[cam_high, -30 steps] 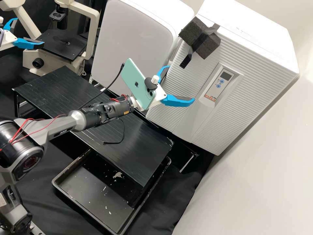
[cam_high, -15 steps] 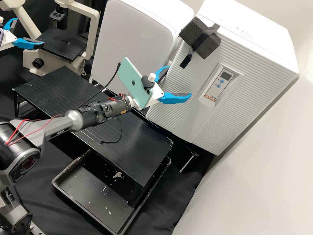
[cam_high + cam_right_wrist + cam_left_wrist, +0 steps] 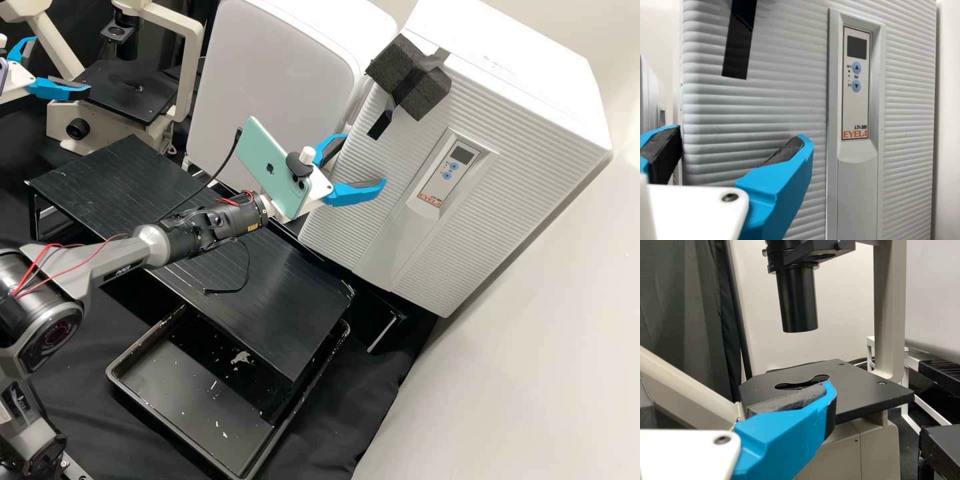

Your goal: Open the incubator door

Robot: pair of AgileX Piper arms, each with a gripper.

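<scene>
In the high view, we find the left gripper at the far left, its blue fingers spread wide beside the microscope. Through its wrist camera we see one finger in front of the black stage. Next comes the low black table, partly over a black tray dotted with pale flecks, and behind it a white rounded cabinet. Our right arm carries a mint-green phone on its wrist, and the right gripper sits with fingers well parted near the incubator's left side. Dark foam blocks are taped at the incubator's upper left corner, a black tape strip hanging below. To the right we have the ribbed incubator door, which looks closed, with its control panel set in the front.
</scene>
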